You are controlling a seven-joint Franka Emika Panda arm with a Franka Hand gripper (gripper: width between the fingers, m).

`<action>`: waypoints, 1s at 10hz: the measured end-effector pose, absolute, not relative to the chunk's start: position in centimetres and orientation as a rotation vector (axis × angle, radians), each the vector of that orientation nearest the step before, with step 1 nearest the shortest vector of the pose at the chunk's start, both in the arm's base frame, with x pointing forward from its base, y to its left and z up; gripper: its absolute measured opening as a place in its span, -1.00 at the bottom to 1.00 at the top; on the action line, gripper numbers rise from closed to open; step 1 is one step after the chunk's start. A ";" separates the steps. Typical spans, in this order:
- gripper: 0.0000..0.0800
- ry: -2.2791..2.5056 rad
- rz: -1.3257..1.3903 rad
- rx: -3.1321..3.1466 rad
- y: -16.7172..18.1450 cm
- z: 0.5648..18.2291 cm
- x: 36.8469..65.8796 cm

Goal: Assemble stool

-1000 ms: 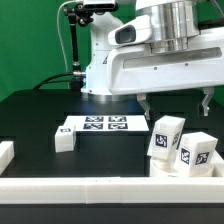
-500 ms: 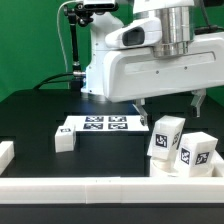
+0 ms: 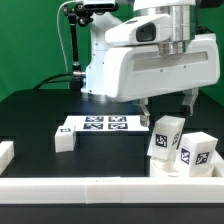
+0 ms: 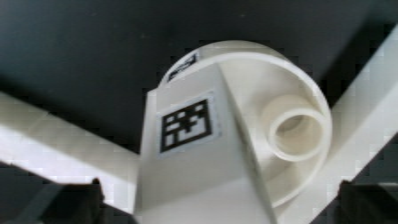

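Two blocky white legs stand upright on the round stool disc (image 3: 176,170) at the exterior view's right: one leg (image 3: 164,136) and a second leg (image 3: 196,152), both tagged. A third white leg (image 3: 63,140) lies beside the marker board. My gripper (image 3: 168,106) hangs open just above the standing legs, holding nothing. In the wrist view a tagged leg (image 4: 196,140) rises between the dark fingertips (image 4: 71,200), with the disc (image 4: 267,75) and a round socket (image 4: 294,135) behind it.
The marker board (image 3: 100,124) lies at the table's middle. A long white rail (image 3: 100,186) runs along the front edge, and a white block (image 3: 5,152) sits at the exterior view's left. The arm's base stands behind.
The hand has shifted a little toward the exterior view's left and turned a lot above the legs. The jaws stay open; no part has moved.
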State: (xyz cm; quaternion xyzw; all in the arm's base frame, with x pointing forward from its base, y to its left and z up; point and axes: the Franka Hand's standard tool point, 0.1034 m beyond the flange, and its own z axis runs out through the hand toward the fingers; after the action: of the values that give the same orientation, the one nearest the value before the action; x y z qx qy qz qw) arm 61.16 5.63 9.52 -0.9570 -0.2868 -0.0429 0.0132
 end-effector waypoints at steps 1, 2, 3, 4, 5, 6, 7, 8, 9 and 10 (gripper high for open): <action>0.62 -1.020 -0.127 -2.953 5.4 9.3 61.2; 0.62 -1.085 -0.123 -2.936 5.1 9.2 61.2; 0.62 -1.075 -0.120 -2.940 5.0 9.1 61.2; 0.62 -1.064 -0.118 -2.943 5.0 9.0 61.1; 0.31 -1.062 -0.117 -2.944 5.0 8.9 61.1; -0.03 -1.062 -0.117 -2.944 5.0 8.9 61.1; -0.03 -1.060 -0.117 -2.945 4.9 8.9 61.1; -0.15 -1.059 -0.118 -2.945 4.9 8.9 61.1; -0.15 -1.055 -0.118 -2.947 4.9 8.9 61.1; -0.15 -1.013 -0.118 -2.961 4.9 8.9 61.1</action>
State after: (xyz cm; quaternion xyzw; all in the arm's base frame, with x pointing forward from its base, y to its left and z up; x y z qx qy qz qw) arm 61.11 4.87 8.94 -0.9455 -0.3234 -0.0376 0.0052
